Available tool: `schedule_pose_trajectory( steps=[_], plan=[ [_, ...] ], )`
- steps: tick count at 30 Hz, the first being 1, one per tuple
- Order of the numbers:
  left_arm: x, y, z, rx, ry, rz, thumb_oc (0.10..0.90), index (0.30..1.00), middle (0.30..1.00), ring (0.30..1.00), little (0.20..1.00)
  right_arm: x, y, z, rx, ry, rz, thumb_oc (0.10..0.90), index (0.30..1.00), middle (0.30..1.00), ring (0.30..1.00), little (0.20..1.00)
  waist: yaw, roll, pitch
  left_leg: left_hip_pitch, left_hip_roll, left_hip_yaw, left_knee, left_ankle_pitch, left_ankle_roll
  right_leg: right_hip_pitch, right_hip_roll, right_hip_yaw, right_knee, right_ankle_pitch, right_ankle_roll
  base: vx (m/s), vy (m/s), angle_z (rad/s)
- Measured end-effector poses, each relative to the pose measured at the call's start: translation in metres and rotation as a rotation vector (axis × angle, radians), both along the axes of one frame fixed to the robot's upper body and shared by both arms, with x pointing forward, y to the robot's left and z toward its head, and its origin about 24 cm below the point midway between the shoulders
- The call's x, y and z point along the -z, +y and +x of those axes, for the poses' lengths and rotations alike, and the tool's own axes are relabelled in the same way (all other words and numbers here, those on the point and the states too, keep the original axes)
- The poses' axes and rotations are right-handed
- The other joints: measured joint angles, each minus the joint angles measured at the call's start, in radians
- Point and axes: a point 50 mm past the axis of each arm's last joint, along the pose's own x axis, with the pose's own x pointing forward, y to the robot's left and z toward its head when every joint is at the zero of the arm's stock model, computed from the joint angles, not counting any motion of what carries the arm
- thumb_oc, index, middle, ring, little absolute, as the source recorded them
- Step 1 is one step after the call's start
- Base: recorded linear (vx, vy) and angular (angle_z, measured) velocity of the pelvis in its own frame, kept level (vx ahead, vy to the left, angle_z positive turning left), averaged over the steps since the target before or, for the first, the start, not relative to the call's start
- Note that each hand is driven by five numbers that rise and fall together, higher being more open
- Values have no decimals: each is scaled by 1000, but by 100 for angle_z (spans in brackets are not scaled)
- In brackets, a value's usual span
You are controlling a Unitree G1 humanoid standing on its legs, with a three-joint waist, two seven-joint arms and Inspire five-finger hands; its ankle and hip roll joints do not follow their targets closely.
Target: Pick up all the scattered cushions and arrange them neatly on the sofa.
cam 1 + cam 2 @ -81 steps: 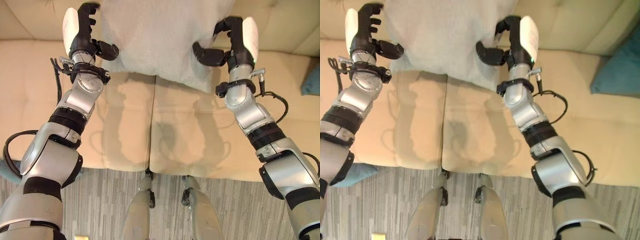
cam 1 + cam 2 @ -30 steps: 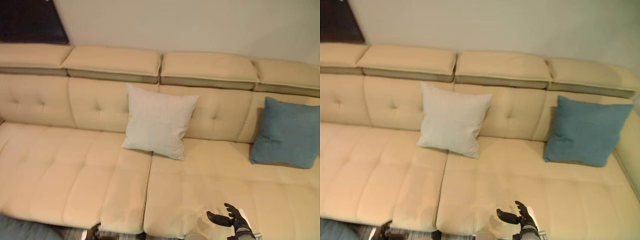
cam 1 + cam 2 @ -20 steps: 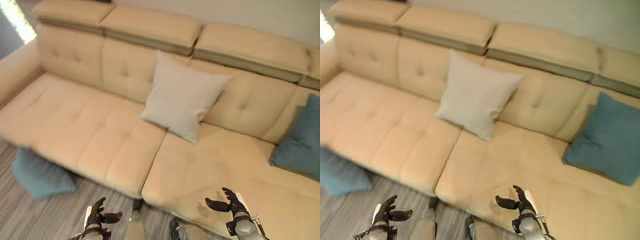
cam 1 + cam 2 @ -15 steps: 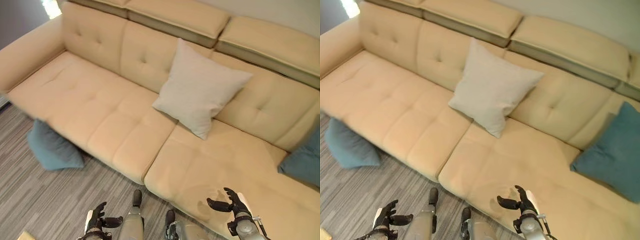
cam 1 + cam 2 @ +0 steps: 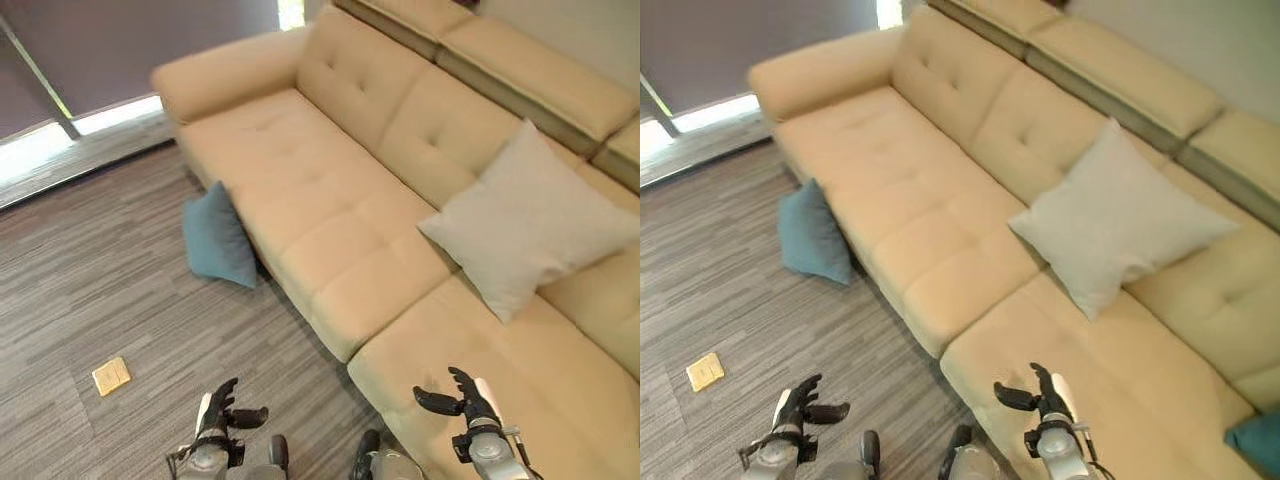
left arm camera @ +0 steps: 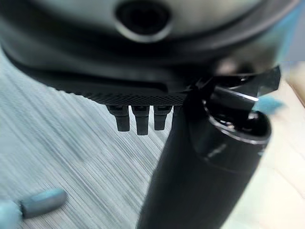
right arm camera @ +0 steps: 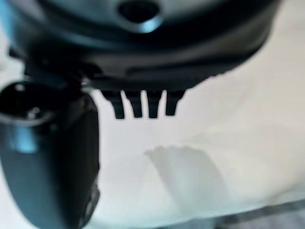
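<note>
Left eye view: a cream sofa (image 5: pixel 330 190) is seen running diagonally, w/ a pale grey cushion (image 5: pixel 525 230) propped against its backrest, so that one looks placed. A teal cushion (image 5: pixel 215 240) is seen on the floor, leaning against the sofa's front edge, near the armrest end. A second teal cushion's corner (image 5: pixel 1255 440) is glimpsed on the seat at the far right edge in the right eye view.

Left hand (image 5: pixel 222 412) is held low over the carpet, fingers spread and relaxed, nothing gripped. Right hand (image 5: pixel 457 396) is held above the seat's front edge, likewise loose and empty.

Step judged: btwn cushions; the floor cushion is taken as the next target. Next move would call for a turn and approach toward it, then a reach down w/ both hands, since it's well apart from either hand.

Floor is grey striped carpet (image 5: pixel 90 300); a small tan square (image 5: pixel 111 376) lies on it. A dark blind (image 5: pixel 140 45) is seen at the window, w/ daylight under it.
</note>
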Motion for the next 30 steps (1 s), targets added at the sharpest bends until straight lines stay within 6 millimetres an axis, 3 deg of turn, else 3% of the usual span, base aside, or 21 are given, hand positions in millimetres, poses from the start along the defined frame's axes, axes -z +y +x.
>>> schedule_pose_trajectory(
  steps=[1, 2, 4, 6, 7, 8, 10, 12, 17, 20, 22, 24, 25, 27, 28, 30],
  plan=[
    [0, 3, 0, -7, 2, 6, 800, 900, 900, 900, 900, 3, 1, -6, -3, 20, -1, 800, 900, 900, 900, 900, -4, -1, 0, -3, -9, -41, 9, 0, 6, 5, -7, 27, 30, -3, -3, 13, 70, 152],
    [-5, 11, 4, -3, -13, 30, 800, 900, 900, 900, 900, 10, 5, -15, -13, 59, 11, 800, 900, 900, 900, 900, -5, -1, -4, 3, -7, -98, 1, 25, 19, -34, -2, 96, 94, -61, 19, 23, 73, 135],
    [-7, 23, 1, -8, -4, 63, 800, 900, 900, 900, 900, 10, 15, -10, -51, 47, 26, 800, 900, 900, 900, 900, -8, -19, -7, -18, -2, -132, -7, 37, 20, -80, 63, 206, 73, -87, 44, 46, 35, 88],
    [-10, 39, -3, -24, 14, 97, 800, 900, 900, 900, 900, 5, 24, 4, -59, 9, 49, 800, 900, 900, 900, 900, 7, -49, -6, -28, -15, -176, -17, 40, 26, -133, 123, 227, 35, -80, 28, 95, -12, 70],
    [-11, 41, -3, -24, 15, 104, 800, 900, 900, 900, 900, 4, 24, 5, -57, 9, 50, 800, 900, 900, 900, 900, -7, -54, -8, -37, -25, -219, -14, 46, 18, -114, 158, 237, -25, -34, -21, 84, -52, 106],
    [-11, 39, -2, -20, 15, 99, 800, 900, 900, 900, 900, 6, 22, 2, -50, 18, 47, 800, 900, 900, 900, 900, -14, -52, -7, -41, -30, -252, -9, 50, 10, -92, 171, 251, -56, 0, -23, 100, -69, 108],
    [-8, 33, -2, -13, 17, 82, 800, 900, 900, 900, 900, 7, 24, 2, -51, 21, 55, 800, 900, 900, 900, 900, 17, -53, -5, -61, -15, -273, -6, 56, -9, -68, 192, 233, -99, 27, -36, 111, -80, 46],
    [-7, 27, 0, -9, 15, 64, 800, 900, 900, 900, 900, 5, 23, 5, -50, 12, 53, 800, 900, 900, 900, 900, -1, -55, -2, -88, -15, -323, 8, 55, -20, -62, 194, 191, -108, 24, -36, 116, -81, 60],
    [-3, 18, -1, -12, 22, 36, 800, 900, 900, 900, 900, 3, 24, 9, -51, -1, 57, 800, 900, 900, 900, 900, -10, -58, 5, -96, -2, -363, -5, 43, -34, -35, 213, 152, -132, 18, -41, 228, -116, 39],
    [-5, 17, 2, -13, 10, 33, 800, 900, 900, 900, 900, 4, 24, 4, -53, 0, 61, 800, 900, 900, 900, 900, -20, -60, 6, -111, -1, -354, 13, 25, -21, -29, 236, 200, -131, -7, -60, 189, -64, 41],
    [-6, 16, 3, -11, 0, 28, 800, 900, 900, 900, 900, 3, 24, 2, -54, -4, 62, 800, 900, 900, 900, 900, -39, -53, 9, -151, 38, -222, 56, 9, -13, -16, 230, 157, -139, -5, -84, 110, 20, 70],
    [-7, 14, 8, -6, -14, 23, 800, 900, 900, 900, 900, 2, 21, 3, -55, -1, 49, 800, 900, 900, 900, 900, -33, -46, 18, -182, 60, -159, 99, 28, -57, -14, 224, 133, -135, -21, -87, 157, 45, 51],
    [-7, 14, 9, -6, -15, 23, 800, 900, 900, 900, 900, 1, 20, 5, -56, -7, 47, 800, 900, 900, 900, 900, -34, -46, 18, -193, 57, -129, 107, 28, -57, -13, 223, 126, -139, -20, -86, 214, 55, 33],
    [-10, 19, 13, -5, -25, 39, 800, 900, 900, 900, 900, -3, 24, 14, -78, -27, 46, 800, 900, 900, 900, 900, -26, -64, 32, -239, 43, -94, 186, 36, -76, 7, 199, 116, -164, -28, -98, 238, 108, 37],
    [-14, 21, 18, -1, -39, 47, 800, 900, 900, 900, 900, -4, 27, 18, -86, -35, 49, 800, 900, 900, 900, 900, -22, -87, 47, -268, 30, -74, 239, 13, -92, 31, 186, 116, -195, -23, -106, 258, 152, 24],
    [-14, 24, 16, -2, -32, 56, 800, 900, 900, 900, 900, -4, 28, 17, -90, -37, 53, 800, 900, 900, 900, 900, -2, -101, 59, -268, 53, -25, 142, 18, -82, 89, 187, 125, -257, -15, -101, 283, 173, 12]
  ],
)
